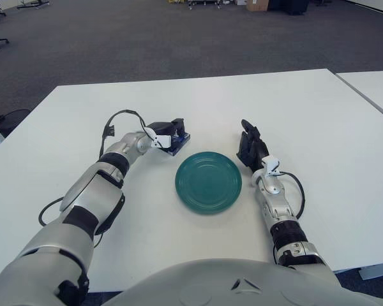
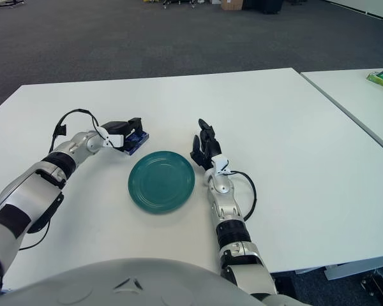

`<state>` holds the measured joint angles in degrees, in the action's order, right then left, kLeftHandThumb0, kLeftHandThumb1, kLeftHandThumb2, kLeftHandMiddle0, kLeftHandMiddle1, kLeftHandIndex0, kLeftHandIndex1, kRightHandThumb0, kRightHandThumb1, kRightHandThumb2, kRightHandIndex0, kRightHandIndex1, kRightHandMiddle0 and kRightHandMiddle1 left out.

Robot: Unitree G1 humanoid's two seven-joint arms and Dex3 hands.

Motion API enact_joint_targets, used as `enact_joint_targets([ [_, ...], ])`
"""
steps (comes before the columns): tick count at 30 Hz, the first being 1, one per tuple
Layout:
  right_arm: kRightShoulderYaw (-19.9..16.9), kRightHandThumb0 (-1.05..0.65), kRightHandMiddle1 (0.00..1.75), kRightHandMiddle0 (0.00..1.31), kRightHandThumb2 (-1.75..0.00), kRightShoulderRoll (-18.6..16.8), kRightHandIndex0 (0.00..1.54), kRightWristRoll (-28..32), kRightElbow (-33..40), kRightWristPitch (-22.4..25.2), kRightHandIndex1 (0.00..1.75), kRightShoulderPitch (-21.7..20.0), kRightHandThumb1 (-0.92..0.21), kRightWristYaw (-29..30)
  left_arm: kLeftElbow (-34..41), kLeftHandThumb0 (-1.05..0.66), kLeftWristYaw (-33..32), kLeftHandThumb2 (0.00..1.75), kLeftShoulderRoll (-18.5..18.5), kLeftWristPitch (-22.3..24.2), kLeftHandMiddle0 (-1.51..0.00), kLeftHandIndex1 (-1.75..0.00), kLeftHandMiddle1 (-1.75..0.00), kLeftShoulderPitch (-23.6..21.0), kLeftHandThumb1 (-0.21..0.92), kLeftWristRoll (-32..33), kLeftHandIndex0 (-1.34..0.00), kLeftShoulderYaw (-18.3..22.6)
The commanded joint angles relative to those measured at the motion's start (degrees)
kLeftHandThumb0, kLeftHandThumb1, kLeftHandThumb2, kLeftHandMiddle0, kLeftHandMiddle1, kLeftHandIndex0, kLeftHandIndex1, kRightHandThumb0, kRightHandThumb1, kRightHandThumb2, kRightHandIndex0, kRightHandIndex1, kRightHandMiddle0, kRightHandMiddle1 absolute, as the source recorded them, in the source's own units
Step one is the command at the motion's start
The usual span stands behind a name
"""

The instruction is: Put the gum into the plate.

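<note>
The round dark-green ceramic plate [image 1: 208, 182] lies flat on the white desk [image 1: 319, 127], nearest the robot and between the two arms. The right hand [image 1: 251, 148] shows just right of the plate's far rim, black fingers [image 1: 246, 127] extended and relaxed, holding nothing. Just beyond the plate's far-left rim, the left hand [image 1: 164, 134] has its fingers [image 1: 176, 125] curled around the small flat dark-blue gum packet [image 1: 179, 141], whose free end projects past the fingertips toward the plate. Whether the packet is clear of the desk or still touching it cannot be determined. Hazards, as judged: the grasp appears to cover only one end of the packet, so it may pivot or slip out during transfer. If the fingers open before the packet is over the plate's centre, it may land on the rim and slide onto the desk. A low approach could strike the rim and shift the plate.
</note>
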<state>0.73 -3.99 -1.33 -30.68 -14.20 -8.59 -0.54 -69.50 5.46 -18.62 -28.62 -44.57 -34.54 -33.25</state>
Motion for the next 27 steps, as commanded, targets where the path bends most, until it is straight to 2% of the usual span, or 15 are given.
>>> enact_joint_targets([
  [1,0.25,-0.77,0.31,0.0,-0.85,0.09,0.11,-0.4,-7.64,6.55,0.0,5.49,-0.92,0.25,-2.0,-0.63,1.99,0.41,0.75,1.56,-0.64,-1.58,-1.75,4.5,0.91,-3.87,-0.23,-3.36],
  [4,0.31,-0.77,0.32,0.0,-0.86,0.19,0.11,-0.51,-7.8,6.4,0.0,5.41,-0.92,0.35,-2.04,-0.77,1.25,0.41,0.72,2.17,-0.65,-1.55,-1.75,4.4,0.92,-3.93,-0.18,-3.75],
  [8,0.26,-0.77,0.32,0.0,-0.86,0.25,0.11,-0.4,-8.02,6.32,0.0,5.2,-0.92,0.32,-2.19,-0.82,0.41,0.41,0.74,2.43,-0.64,-1.53,-1.75,4.32,0.92,-3.92,-0.15,-4.06],
  [9,0.25,-0.77,0.32,0.0,-0.86,0.27,0.11,-0.36,-8.04,6.27,0.0,5.2,-0.92,0.32,-2.18,-0.84,-0.2,0.43,0.74,2.46,-0.59,-1.51,-1.75,4.39,0.92,-4.03,-0.14,-4.19],
  [10,0.25,-0.77,0.32,0.0,-0.86,0.27,0.11,-0.33,-8.04,6.22,0.0,5.21,-0.92,0.32,-2.17,-0.85,-0.64,0.45,0.74,2.47,-0.45,-1.48,-1.73,4.44,0.92,-4.1,-0.13,-4.31],
  [11,0.25,-0.77,0.32,0.0,-0.86,0.29,0.11,-0.35,-8.05,6.14,0.0,5.25,-0.92,0.38,-2.14,-0.86,-1.7,0.46,0.74,2.49,-0.4,-1.46,-1.72,4.58,0.92,-4.42,-0.12,-4.61],
  [12,0.21,-0.77,0.32,0.0,-0.86,0.33,0.11,-0.33,-8.15,6.14,0.0,5.16,-0.92,0.43,-2.15,-0.88,-2.84,0.48,0.79,2.57,-0.32,-1.39,-1.47,4.69,0.92,-4.77,-0.12,-4.95],
  [13,0.18,-0.77,0.32,0.0,-0.86,0.36,0.11,-0.32,-8.23,6.15,0.0,5.09,-0.92,0.46,-2.19,-0.89,-3.64,0.49,0.82,2.62,-0.3,-1.34,-1.34,4.74,0.92,-4.99,-0.12,-5.22],
  [14,0.16,-0.77,0.33,0.0,-0.86,0.38,0.11,-0.3,-8.29,6.15,0.0,5.04,-0.92,0.48,-2.24,-0.91,-4.16,0.5,0.86,2.65,-0.28,-1.27,-1.14,4.77,0.92,-5.14,-0.12,-5.39],
  [16,0.03,-0.76,0.33,0.0,-0.86,0.33,0.11,0.02,-8.36,6.31,0.0,4.96,-0.92,0.21,-2.28,-0.92,-6.8,0.51,1.06,3.09,-0.26,-1.19,-0.93,5.02,0.92,-5.97,-0.12,-6.06],
  [18,-0.08,-0.76,0.32,0.0,-0.86,0.31,0.11,0.29,-8.42,6.35,0.0,4.93,-0.92,-0.02,-2.37,-0.93,-8.72,0.53,1.23,3.47,-0.29,-1.08,-0.55,5.17,0.92,-6.68,-0.11,-6.48],
  [19,-0.16,-0.76,0.32,0.0,-0.86,0.29,0.11,0.44,-8.43,6.27,0.0,4.94,-0.92,-0.14,-2.42,-0.94,-9.87,0.54,1.39,4.01,-0.3,-1.06,-0.49,5.26,0.92,-7.19,-0.11,-6.79],
  [21,-0.35,-0.75,0.33,0.0,-0.86,0.25,0.12,0.77,-8.49,6.12,0.0,4.86,-0.92,-0.34,-2.76,-0.95,-12.1,0.56,1.97,5.77,-0.29,-0.98,-0.25,5.43,0.92,-8.29,-0.08,-7.67],
  [24,-0.51,-0.75,0.33,0.0,-0.85,0.19,0.12,1.05,-8.44,5.99,0.0,4.9,-0.92,-0.59,-3.38,-0.97,-14.01,0.59,2.67,7.81,-0.24,-0.91,-0.1,5.64,0.92,-9.29,-0.04,-8.56],
  [27,-0.56,-0.75,0.34,0.0,-0.86,0.16,0.13,1.05,-8.43,5.89,0.01,4.94,-0.92,-0.67,-3.63,-1.0,-14.69,0.61,2.89,8.57,-0.19,-0.85,-0.03,5.63,0.92,-9.5,-0.01,-8.95],
])
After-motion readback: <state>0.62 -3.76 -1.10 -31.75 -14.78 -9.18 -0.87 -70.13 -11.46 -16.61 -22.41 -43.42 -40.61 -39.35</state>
